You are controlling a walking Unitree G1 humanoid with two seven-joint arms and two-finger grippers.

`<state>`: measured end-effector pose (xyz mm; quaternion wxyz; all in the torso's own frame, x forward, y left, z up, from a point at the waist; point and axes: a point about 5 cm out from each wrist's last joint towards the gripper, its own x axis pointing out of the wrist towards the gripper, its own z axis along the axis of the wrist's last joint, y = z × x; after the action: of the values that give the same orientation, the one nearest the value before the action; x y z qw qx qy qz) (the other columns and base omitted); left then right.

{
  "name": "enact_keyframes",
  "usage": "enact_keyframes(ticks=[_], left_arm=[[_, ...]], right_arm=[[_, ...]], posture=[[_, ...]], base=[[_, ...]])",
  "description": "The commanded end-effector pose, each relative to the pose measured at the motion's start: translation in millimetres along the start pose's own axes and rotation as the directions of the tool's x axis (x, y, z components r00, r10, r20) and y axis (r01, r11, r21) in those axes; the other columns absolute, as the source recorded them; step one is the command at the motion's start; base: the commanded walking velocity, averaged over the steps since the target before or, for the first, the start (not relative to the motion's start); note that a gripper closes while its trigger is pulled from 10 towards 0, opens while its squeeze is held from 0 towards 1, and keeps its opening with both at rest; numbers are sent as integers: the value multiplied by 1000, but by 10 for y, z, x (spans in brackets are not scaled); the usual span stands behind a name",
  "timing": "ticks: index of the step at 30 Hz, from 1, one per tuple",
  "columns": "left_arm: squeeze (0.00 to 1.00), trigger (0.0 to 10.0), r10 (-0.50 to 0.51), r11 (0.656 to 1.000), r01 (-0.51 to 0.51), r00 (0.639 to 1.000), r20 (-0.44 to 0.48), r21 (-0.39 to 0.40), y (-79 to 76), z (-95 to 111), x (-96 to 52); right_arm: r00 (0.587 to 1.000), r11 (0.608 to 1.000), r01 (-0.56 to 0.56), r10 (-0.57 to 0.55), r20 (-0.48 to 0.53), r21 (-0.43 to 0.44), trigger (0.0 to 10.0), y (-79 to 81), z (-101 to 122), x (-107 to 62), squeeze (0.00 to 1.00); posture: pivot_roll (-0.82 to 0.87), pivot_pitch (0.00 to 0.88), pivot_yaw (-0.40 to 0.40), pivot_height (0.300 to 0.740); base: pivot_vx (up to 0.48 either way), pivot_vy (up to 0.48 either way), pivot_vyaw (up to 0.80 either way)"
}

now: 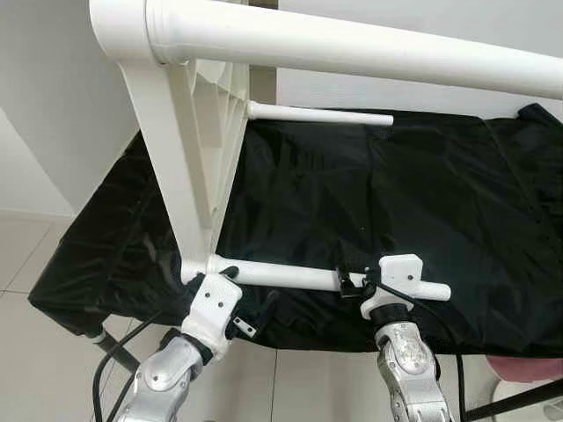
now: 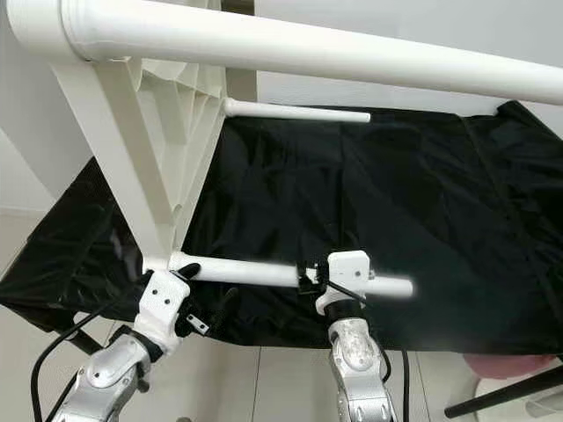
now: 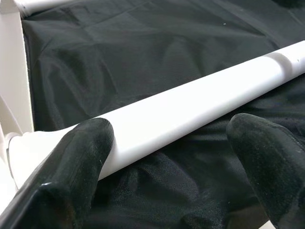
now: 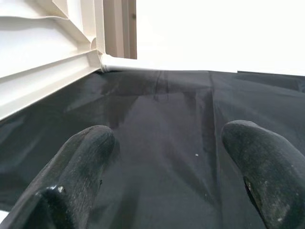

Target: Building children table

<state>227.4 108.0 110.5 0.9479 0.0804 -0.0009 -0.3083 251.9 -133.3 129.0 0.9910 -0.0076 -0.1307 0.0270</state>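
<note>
A white children's table lies on its side on a black-covered surface (image 1: 352,202). Its ribbed tabletop (image 1: 198,149) stands on edge at the left. One leg (image 1: 352,48) crosses the top of the view close to my head. A far leg (image 1: 321,114) and a near leg (image 1: 290,277) stick out to the right over the cloth. My left gripper (image 1: 249,286) is open at the base of the near leg, one finger over that leg (image 3: 190,109) and the other over the cloth on its near side. My right gripper (image 1: 365,281) is open at the leg's outer part, with only black cloth (image 4: 162,124) between its fingers.
The covered surface ends at a front edge just above my wrists, with pale tiled floor (image 1: 35,264) below and to the left. A pink object (image 1: 528,367) and a black stand leg (image 1: 515,400) sit at the bottom right. White wall lies behind.
</note>
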Motion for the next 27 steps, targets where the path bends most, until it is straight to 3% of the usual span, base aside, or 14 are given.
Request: enact_keyframes(ticks=[1,5,6,8,9,11,12,16,18,20,23,27], left_arm=[[1000,10000,-43,999,43,999,3,21,9,-14,37],[1000,10000,-33,996,32,999,5,88,59,15,83],[0,10000,-67,996,67,998,-5,60,27,20,87],[0,10000,-93,995,94,996,-11,35,1,24,89],[0,10000,-129,991,129,991,-17,-19,-40,27,91],[0,10000,-129,991,129,991,-17,-19,-40,27,91],[0,10000,-206,973,203,978,-19,-110,-149,36,76],[0,10000,-237,964,233,971,-19,-130,-196,33,58],[0,10000,-277,954,272,961,-26,-126,-247,27,17],[0,10000,-285,951,280,958,-27,-129,-229,38,16],[0,10000,-287,946,280,958,-19,-162,-198,54,35],[0,10000,-259,944,242,964,-50,-224,-182,33,56]], right_arm=[[1000,1000,-12,12,20,9,10000,17,19,57,1000],[999,999,-26,27,38,-26,10000,18,54,114,1000],[998,999,-24,26,56,-40,10000,-11,86,133,0],[997,999,-22,25,69,-50,10000,-32,109,145,0],[997,998,-15,20,81,-61,10000,-58,133,159,0],[997,998,-15,20,81,-61,10000,-58,133,159,0],[991,992,-2,18,130,-123,10000,-108,227,174,0],[987,985,6,23,162,-174,10000,-127,281,169,0],[964,943,56,35,264,-328,10000,-153,439,128,0],[937,902,117,38,347,-416,10000,-161,564,103,0],[929,886,139,38,369,-442,10000,-164,583,100,0],[940,893,128,30,339,-432,10000,-179,511,86,0]], posture=[[73,0,15,740],[71,0,16,740],[69,0,18,740],[69,0,18,740],[68,0,24,740],[68,0,24,740],[61,0,31,740],[58,0,35,740],[53,0,37,740],[49,0,39,740],[48,3,37,740],[44,6,42,740]], base=[[0,0,0],[0,0,0],[0,0,0],[0,0,0],[0,0,0],[0,0,0],[0,0,0],[0,0,0],[0,0,0],[0,0,0],[0,0,0],[0,0,0]])
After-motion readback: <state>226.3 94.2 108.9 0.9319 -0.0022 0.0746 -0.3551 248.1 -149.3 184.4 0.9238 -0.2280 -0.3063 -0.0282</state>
